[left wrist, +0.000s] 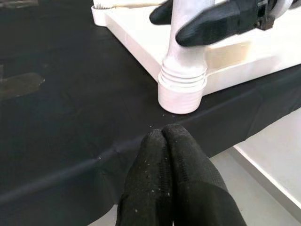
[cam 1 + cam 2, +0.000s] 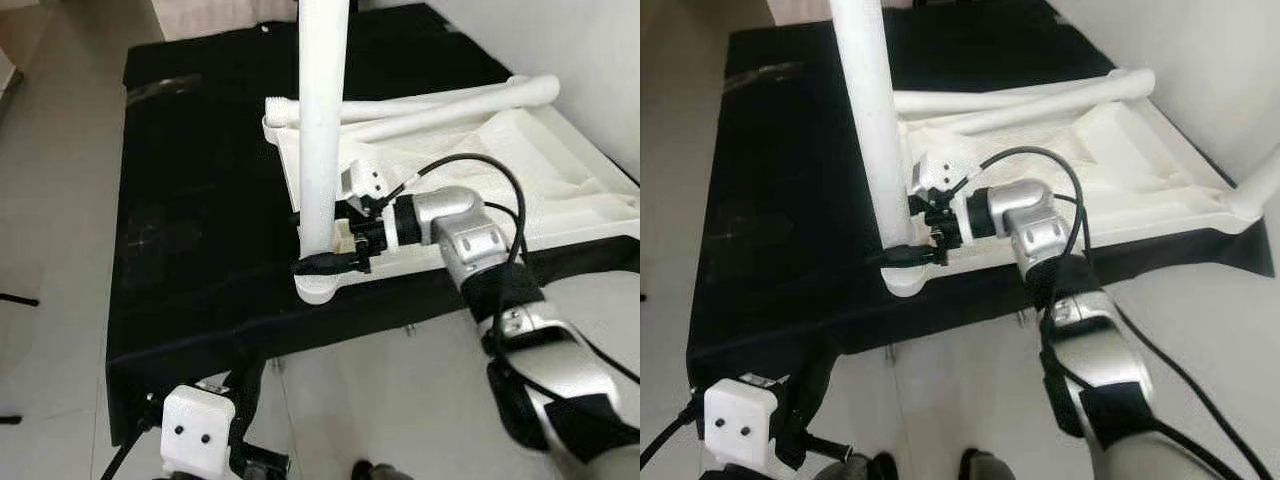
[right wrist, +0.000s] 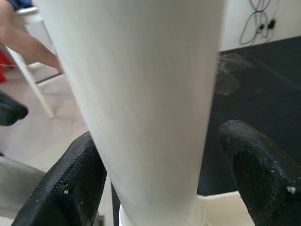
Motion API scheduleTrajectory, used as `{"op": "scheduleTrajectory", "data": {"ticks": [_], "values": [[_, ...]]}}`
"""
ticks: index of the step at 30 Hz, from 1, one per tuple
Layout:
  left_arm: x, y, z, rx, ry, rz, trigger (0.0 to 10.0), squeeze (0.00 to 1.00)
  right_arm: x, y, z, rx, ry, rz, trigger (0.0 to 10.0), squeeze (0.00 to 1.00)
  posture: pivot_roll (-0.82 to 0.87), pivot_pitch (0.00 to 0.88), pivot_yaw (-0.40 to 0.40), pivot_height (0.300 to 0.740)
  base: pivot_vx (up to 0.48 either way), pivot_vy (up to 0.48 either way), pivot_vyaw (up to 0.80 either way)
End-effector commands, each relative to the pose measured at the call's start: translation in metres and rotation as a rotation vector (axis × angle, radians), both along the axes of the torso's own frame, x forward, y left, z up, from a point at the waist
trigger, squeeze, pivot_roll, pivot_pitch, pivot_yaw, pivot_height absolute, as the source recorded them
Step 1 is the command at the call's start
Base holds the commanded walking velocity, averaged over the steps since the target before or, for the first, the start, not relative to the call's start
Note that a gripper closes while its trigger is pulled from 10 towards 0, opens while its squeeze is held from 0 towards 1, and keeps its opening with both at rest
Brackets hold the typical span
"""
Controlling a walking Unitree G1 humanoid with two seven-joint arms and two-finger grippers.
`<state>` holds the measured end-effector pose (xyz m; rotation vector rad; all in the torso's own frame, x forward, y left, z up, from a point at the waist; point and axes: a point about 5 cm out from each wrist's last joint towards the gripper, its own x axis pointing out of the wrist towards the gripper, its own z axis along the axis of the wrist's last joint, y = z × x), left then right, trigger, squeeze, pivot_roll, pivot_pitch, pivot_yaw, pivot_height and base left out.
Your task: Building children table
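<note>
A white children's table top [image 2: 560,190] lies upside down on a black-covered platform. One white leg [image 2: 322,120] stands upright in the near left corner socket [image 1: 182,92]. My right gripper [image 2: 322,245] straddles this leg just above the socket. It is open: one finger [image 3: 70,183] lies against the leg and the other finger [image 3: 263,169] stands a little off it. Two more white legs [image 2: 440,100] lie loose across the far side of the top. My left gripper [image 1: 163,134] hangs low before the platform's front edge, fingers shut together and holding nothing.
The black platform [image 2: 200,200] has bare room left of the table top. Pale tile floor surrounds it and a white wall runs along the right. Another white tube [image 2: 1260,185] rises at the top's right corner. A person's arm [image 3: 23,44] shows beyond the leg.
</note>
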<state>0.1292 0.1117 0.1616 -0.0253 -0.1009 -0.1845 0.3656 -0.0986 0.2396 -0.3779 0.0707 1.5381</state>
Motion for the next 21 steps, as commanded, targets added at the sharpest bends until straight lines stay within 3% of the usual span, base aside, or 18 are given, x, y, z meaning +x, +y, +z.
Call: {"op": "scheduleTrajectory", "data": {"ticks": [1, 2, 3, 4, 5, 13, 14, 18, 21], "values": [[-0.005, -0.007, -0.004, -0.015, 0.025, -0.025, 10.0, 0.00, 0.000, 0.003, 0.000, -0.005, -0.004, 0.027, 10.0, 0.00, 0.04, 0.219, -0.022, 0.740, 0.000, 0.000, 0.00], [-0.005, -0.007, -0.004, -0.015, 0.025, -0.025, 10.0, 0.00, 0.000, 0.003, 0.000, -0.002, -0.003, 0.029, 10.0, 0.00, 0.04, 0.219, -0.022, 0.740, 0.000, 0.000, 0.00], [-0.005, -0.007, -0.004, -0.015, 0.024, -0.025, 10.0, 0.00, 0.001, 0.003, 0.000, -0.003, -0.001, 0.035, 4.3, 0.00, 0.04, 0.219, -0.022, 0.740, 0.000, 0.000, 0.00], [-0.005, -0.007, -0.004, -0.015, 0.024, -0.025, 10.0, 0.00, 0.001, 0.003, 0.000, -0.003, -0.001, 0.035, 4.3, 0.00, 0.04, 0.219, -0.022, 0.740, 0.000, 0.000, 0.00], [-0.005, -0.007, -0.004, -0.016, 0.023, -0.025, 10.0, 0.00, 0.001, 0.004, 0.000, 0.010, 0.005, 0.055, 0.0, 0.00, 0.04, 0.219, -0.022, 0.740, 0.000, 0.000, 0.00], [-0.004, -0.008, -0.006, -0.028, 0.019, -0.036, 10.0, 0.00, 0.000, -0.004, -0.002, 0.063, 0.040, 0.066, 0.0, 0.00, -0.01, 0.214, -0.022, 0.740, 0.000, 0.000, 0.00], [-0.003, -0.008, -0.006, -0.033, 0.018, -0.044, 10.0, 0.00, 0.000, -0.011, 0.001, 0.126, 0.043, 0.031, 0.0, 0.00, -0.02, 0.216, -0.010, 0.740, 0.000, 0.000, 0.00], [-0.002, -0.009, -0.006, -0.034, 0.017, -0.055, 10.0, 0.00, -0.003, -0.020, -0.002, 0.181, 0.030, -0.026, 0.0, 0.00, -0.03, 0.216, -0.007, 0.740, 0.000, 0.000, 0.00], [0.000, -0.008, -0.007, -0.033, 0.017, -0.056, 10.0, 0.00, -0.005, -0.023, -0.010, 0.227, 0.010, -0.169, 0.0, 0.00, -0.03, 0.222, -0.004, 0.740, 0.000, 0.000, 0.00]]}}
